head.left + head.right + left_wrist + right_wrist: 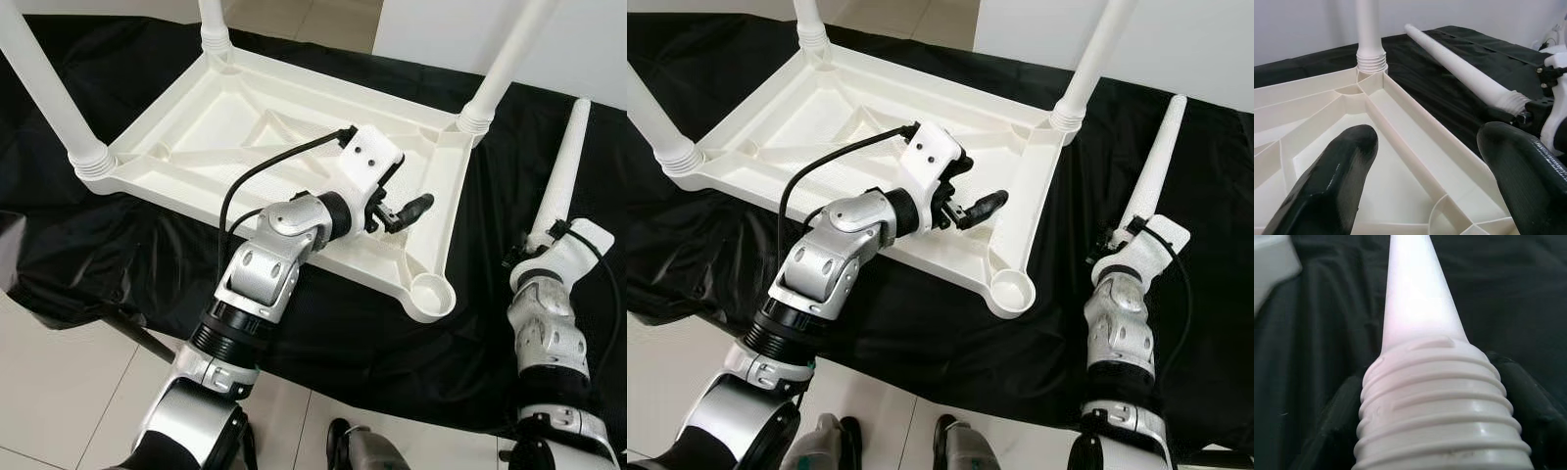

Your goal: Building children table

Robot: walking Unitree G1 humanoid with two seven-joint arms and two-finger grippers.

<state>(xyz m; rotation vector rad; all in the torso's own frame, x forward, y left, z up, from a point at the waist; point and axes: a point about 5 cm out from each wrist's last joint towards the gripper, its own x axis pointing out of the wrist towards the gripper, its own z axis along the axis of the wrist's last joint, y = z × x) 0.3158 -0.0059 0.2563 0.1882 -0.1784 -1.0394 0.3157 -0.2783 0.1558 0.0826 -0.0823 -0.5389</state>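
A white plastic table top lies upside down on black cloth. Three white legs stand screwed into its corners: left, back and right. The near right corner socket is empty. My left gripper hovers open over the underside ribs beside that corner, its fingers wide apart and holding nothing. A loose fourth leg lies on the cloth to the right of the table. My right gripper is shut on its threaded end.
The black cloth spreads under everything and drapes over its near edge. Pale tiled floor shows at the near left, with my feet at the bottom. A white wall rises behind the right side.
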